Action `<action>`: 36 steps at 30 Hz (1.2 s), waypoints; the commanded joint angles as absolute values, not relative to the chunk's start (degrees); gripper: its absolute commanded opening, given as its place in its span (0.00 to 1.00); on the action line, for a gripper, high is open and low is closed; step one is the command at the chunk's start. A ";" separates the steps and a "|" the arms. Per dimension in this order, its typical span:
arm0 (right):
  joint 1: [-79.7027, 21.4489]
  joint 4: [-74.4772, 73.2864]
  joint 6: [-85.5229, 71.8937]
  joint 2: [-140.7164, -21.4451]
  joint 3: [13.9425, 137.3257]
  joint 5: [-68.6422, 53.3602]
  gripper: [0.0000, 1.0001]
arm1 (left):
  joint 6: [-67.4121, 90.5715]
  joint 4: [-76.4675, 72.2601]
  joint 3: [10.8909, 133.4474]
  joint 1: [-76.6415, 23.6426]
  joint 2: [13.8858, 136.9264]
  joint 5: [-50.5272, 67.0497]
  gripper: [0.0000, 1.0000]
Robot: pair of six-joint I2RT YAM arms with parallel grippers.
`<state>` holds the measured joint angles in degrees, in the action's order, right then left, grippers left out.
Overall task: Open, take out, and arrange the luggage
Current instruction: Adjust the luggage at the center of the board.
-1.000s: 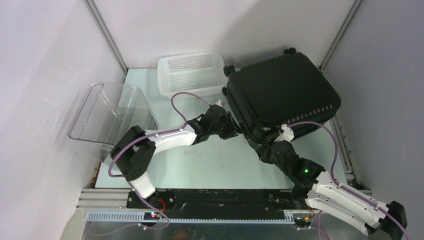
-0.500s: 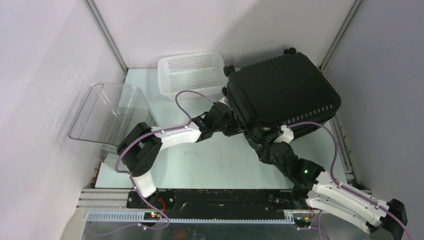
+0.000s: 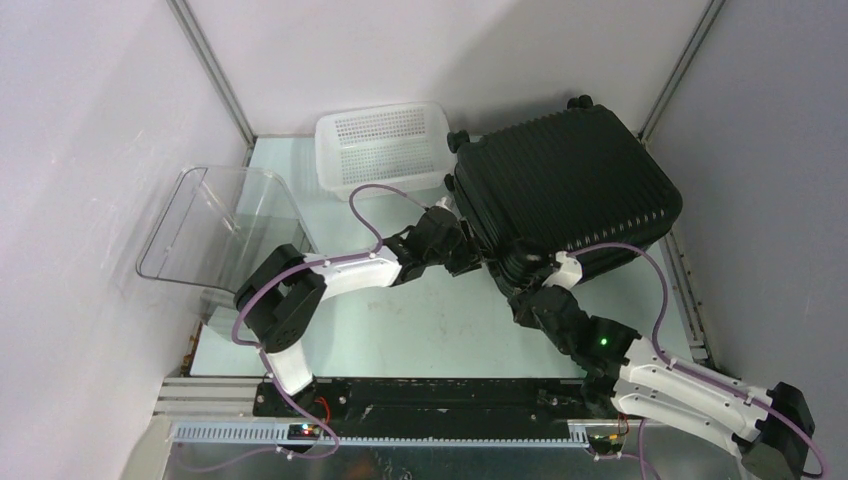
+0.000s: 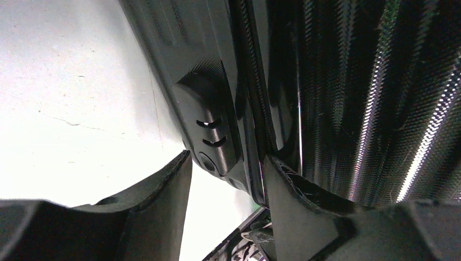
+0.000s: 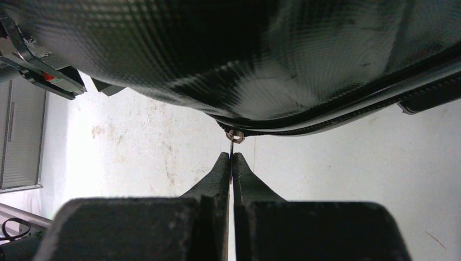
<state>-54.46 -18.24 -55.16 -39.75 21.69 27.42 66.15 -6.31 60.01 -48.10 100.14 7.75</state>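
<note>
Top external shows the luggage [image 3: 565, 180], black, ribbed, round-cornered, lying flat.

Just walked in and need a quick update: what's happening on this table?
Two robot arms are working on a closed black suitcase. The right gripper is pinched shut on the zipper pull at its near edge. The left gripper sits open astride the case's left side. A white basket and clear bin stand to the left.

Glossy plastic luggage [image 3: 565, 185], metal zipper pull [image 5: 233, 137]
</note>
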 commanded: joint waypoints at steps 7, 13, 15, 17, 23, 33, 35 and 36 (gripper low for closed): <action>-53.08 -32.28 -57.02 -33.72 24.54 34.95 0.00 | 66.77 -5.23 65.00 -48.93 101.80 5.68 0.58; -49.01 -31.36 -53.33 -32.26 24.71 31.28 0.00 | 67.77 -12.02 62.35 -48.91 102.22 8.00 0.50; -48.94 -31.68 -53.53 -32.18 24.74 30.65 0.00 | 68.21 -17.00 59.87 -48.86 101.33 9.04 0.50; -49.02 -32.11 -54.24 -32.13 24.71 30.31 0.00 | 68.07 -21.35 57.68 -48.72 100.60 10.13 0.50; -49.16 -30.79 -54.12 -31.53 24.74 29.41 0.00 | 68.05 -33.66 51.40 -48.56 100.74 12.37 0.53; -49.22 -31.25 -54.65 -30.82 24.65 28.33 0.00 | 67.60 -47.80 46.74 -48.06 103.22 16.31 0.52; -49.24 -31.44 -54.96 -30.58 24.66 28.27 0.00 | 67.06 -48.25 45.55 -47.72 103.05 16.33 0.51; -49.27 -31.44 -54.98 -30.52 24.68 28.27 0.00 | 67.02 -48.95 45.10 -47.44 103.07 16.25 0.51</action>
